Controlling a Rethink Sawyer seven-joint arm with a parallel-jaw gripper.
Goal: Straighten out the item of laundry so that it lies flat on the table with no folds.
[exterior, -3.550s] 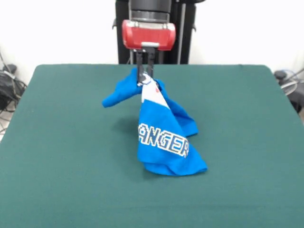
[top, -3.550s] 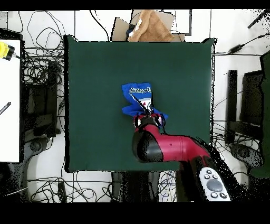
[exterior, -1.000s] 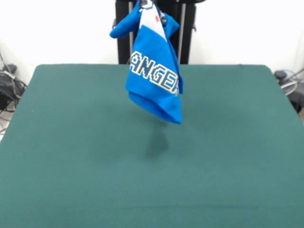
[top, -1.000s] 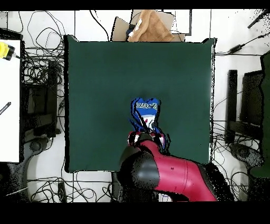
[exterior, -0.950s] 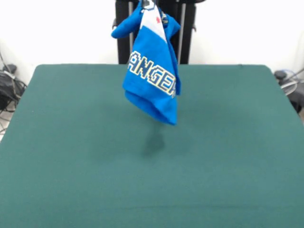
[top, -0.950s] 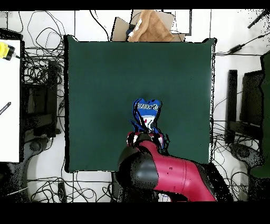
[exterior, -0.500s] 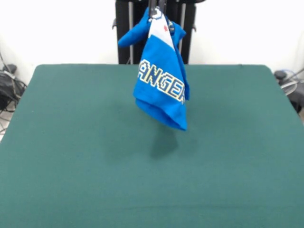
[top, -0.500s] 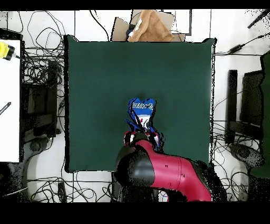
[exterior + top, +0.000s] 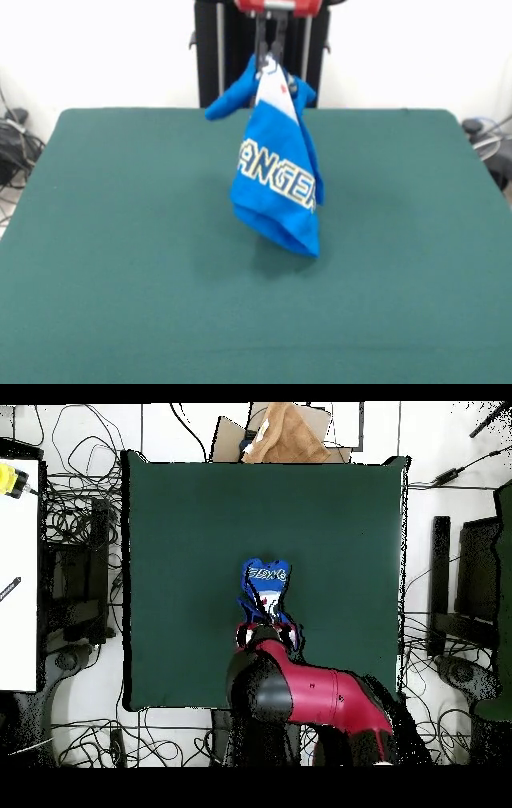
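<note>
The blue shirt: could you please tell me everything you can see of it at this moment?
The blue shirt is bright blue cloth with white, yellow-edged lettering and a white panel near its top. It hangs bunched and folded from the tool, which is shut on its upper end; one sleeve juts out sideways. Its lowest fold sits just above or barely on the green table, over its own shadow. Overhead, it shows as a narrow bundle near the table's middle.

— How many garments do you count?
— One: a bright blue short-sleeved cloth T-shirt with white printed lettering point(image 9: 276, 180).
— And counters?
— One large rectangular counter covered in dark green felt-like cloth point(image 9: 120, 240).
— Robot arms?
— One red and black arm point(image 9: 300, 699), with one claw point(image 9: 270, 64).
— Anything else?
— One brown crumpled paper-like bundle point(image 9: 285, 434) beyond the counter's edge.
</note>
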